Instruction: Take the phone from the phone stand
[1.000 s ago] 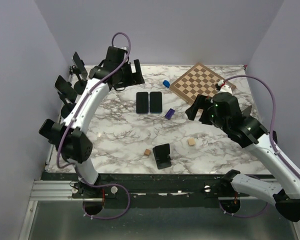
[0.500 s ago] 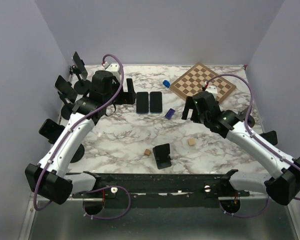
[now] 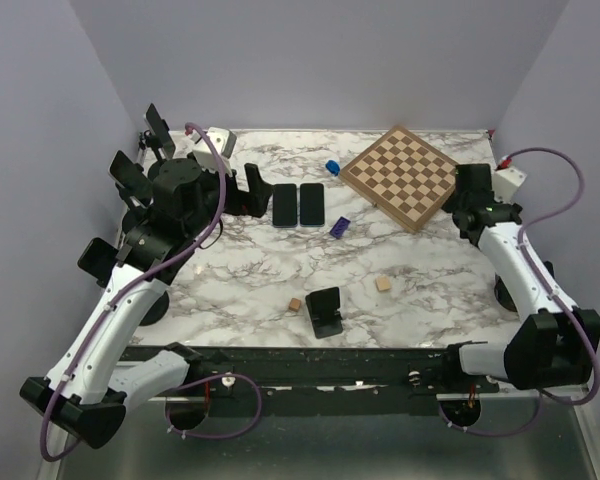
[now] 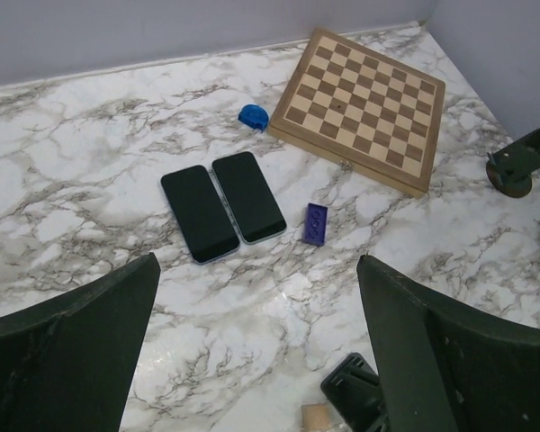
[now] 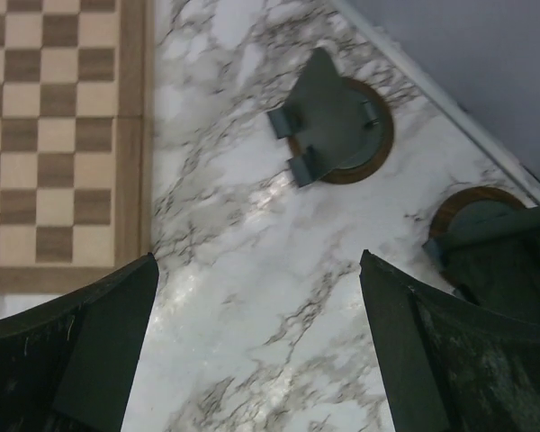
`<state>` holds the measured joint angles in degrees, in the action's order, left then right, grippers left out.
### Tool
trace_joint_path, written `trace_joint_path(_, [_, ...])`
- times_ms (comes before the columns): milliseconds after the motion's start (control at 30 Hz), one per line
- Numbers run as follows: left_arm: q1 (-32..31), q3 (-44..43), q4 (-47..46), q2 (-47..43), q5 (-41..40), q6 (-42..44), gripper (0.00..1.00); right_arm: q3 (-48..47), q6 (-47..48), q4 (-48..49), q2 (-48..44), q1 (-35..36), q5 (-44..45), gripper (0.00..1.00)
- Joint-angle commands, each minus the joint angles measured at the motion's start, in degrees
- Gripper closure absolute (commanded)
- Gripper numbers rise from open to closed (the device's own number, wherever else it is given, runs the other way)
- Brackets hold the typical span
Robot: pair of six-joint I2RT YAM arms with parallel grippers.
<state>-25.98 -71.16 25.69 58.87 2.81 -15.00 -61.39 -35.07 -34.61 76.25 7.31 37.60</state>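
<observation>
Two black phones (image 3: 298,205) lie flat side by side on the marble table; they also show in the left wrist view (image 4: 223,207). An empty black phone stand (image 3: 325,311) stands at the front middle, and its top shows in the left wrist view (image 4: 355,396). Three stands along the left edge (image 3: 130,180) carry dark slabs that look like phones. My left gripper (image 3: 248,192) is open and empty, just left of the flat phones and above the table (image 4: 256,270). My right gripper (image 3: 468,203) is open and empty at the chessboard's right corner, above bare marble (image 5: 256,261).
A wooden chessboard (image 3: 398,176) lies at the back right. A blue object (image 3: 332,167), a purple block (image 3: 341,226) and two small wooden cubes (image 3: 383,284) lie on the table. Two empty round-based stands (image 5: 333,121) sit by the right edge.
My right arm has swung from the table's middle out to the right edge. My left arm has pulled back toward the left, its gripper still beside the flat phones.
</observation>
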Motion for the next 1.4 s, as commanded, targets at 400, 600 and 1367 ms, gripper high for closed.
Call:
trace_joint_path(400, [-6.6, 1.8, -2.1, -2.2, -2.2, 3.6, 0.01, 7.6, -0.3, 4.4, -17.3, -37.2, -3.9, 0.0])
trace_joint_path(600, [-7.4, 2.1, -2.3, -2.7, -1.6, 4.2, 0.01, 13.8, 0.8, 9.8, -17.1, -47.2, -20.1, 0.0])
trace_joint_path(1367, [-7.7, 2.0, -2.5, -1.7, 2.6, 3.2, 0.01, 21.8, 4.7, 10.7, -22.6, -49.3, -27.3, 0.01])
